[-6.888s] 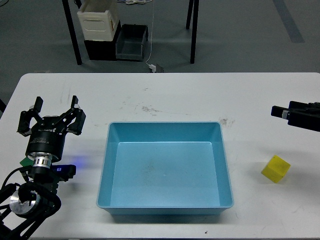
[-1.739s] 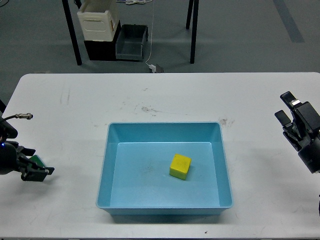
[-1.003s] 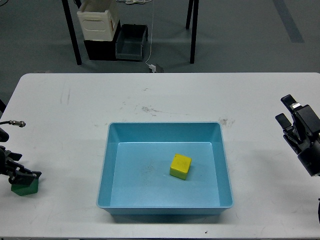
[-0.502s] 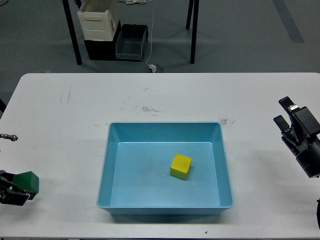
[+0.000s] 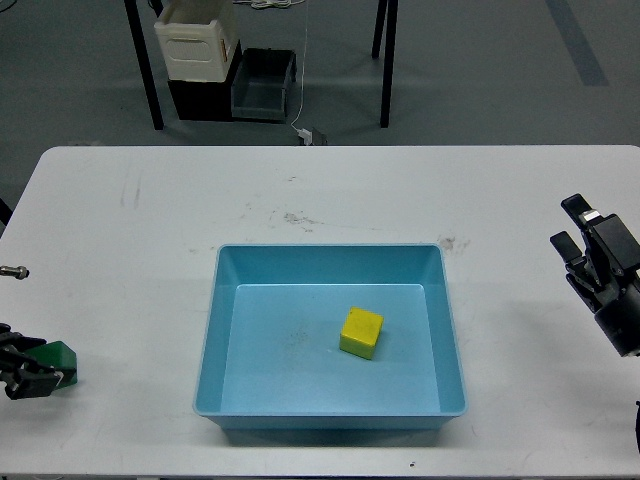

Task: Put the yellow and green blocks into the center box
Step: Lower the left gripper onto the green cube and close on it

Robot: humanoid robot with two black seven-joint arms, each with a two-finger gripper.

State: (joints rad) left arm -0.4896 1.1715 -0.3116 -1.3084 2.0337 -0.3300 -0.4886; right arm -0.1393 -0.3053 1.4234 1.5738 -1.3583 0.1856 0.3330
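A yellow block [image 5: 361,332] lies inside the blue box [image 5: 210,330] at the table's centre, a little right of the box's middle. A green block [image 5: 57,356] is at the table's far left, near the front edge. My left gripper [image 5: 36,376] comes in from the left edge and is closed around the green block; most of the arm is out of view. My right gripper [image 5: 567,224] is at the right edge, well apart from the box, with its two fingers spread and nothing between them.
The white table [image 5: 330,190] shows scuff marks behind the box. Beyond the far edge stand black table legs, a white crate [image 5: 197,42] and a dark bin [image 5: 264,84] on the floor.
The yellow block went from the table's right side into the box. My left gripper took hold of the green block at the far left and has shifted it slightly. The right gripper barely moved.
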